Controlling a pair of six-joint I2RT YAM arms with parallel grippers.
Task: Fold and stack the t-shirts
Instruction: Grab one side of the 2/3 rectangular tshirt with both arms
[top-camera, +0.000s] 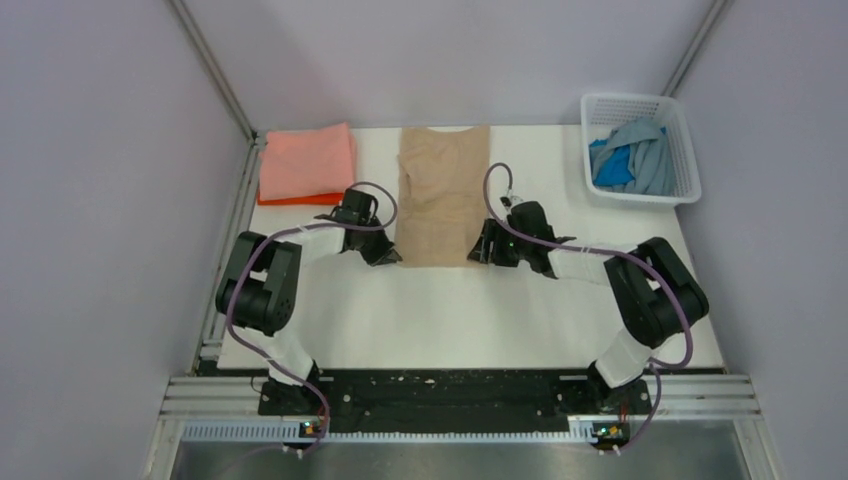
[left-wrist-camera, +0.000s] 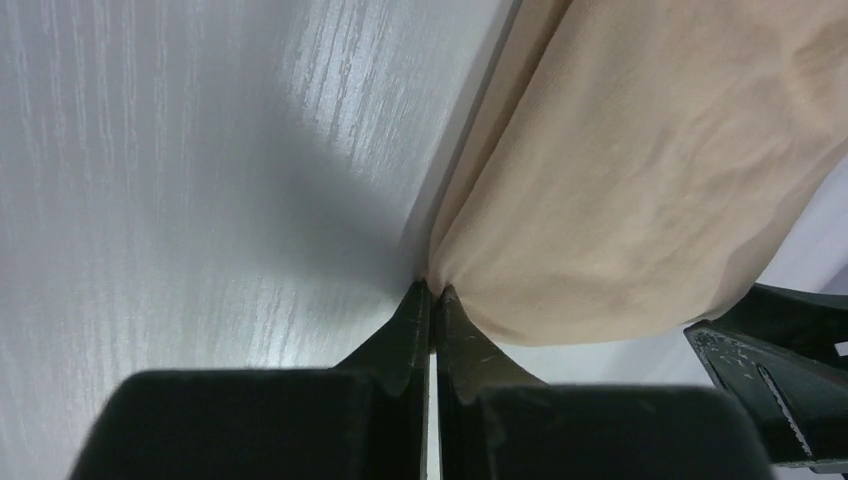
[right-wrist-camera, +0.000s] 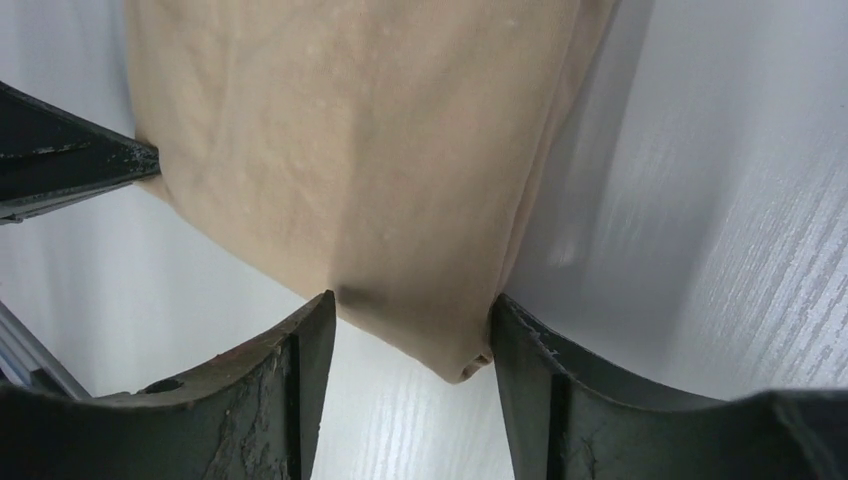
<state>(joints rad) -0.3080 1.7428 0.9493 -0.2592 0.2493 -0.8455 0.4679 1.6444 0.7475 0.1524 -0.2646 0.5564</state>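
A tan t-shirt (top-camera: 443, 190) lies flat on the white table, folded into a long strip with its collar at the far end. My left gripper (top-camera: 393, 257) sits at the strip's near left corner. In the left wrist view its jaws (left-wrist-camera: 432, 290) are pressed together, pinching the edge of the tan cloth (left-wrist-camera: 640, 180). My right gripper (top-camera: 478, 250) is at the near right corner. Its fingers (right-wrist-camera: 410, 310) stand apart with the corner of the tan cloth (right-wrist-camera: 350, 150) between them, touching the right finger only.
A folded salmon pink t-shirt (top-camera: 307, 160) rests on an orange one (top-camera: 300, 201) at the far left. A white lattice basket (top-camera: 684, 150) at the far right holds blue and blue-grey shirts (top-camera: 630, 160). Grey walls enclose the table.
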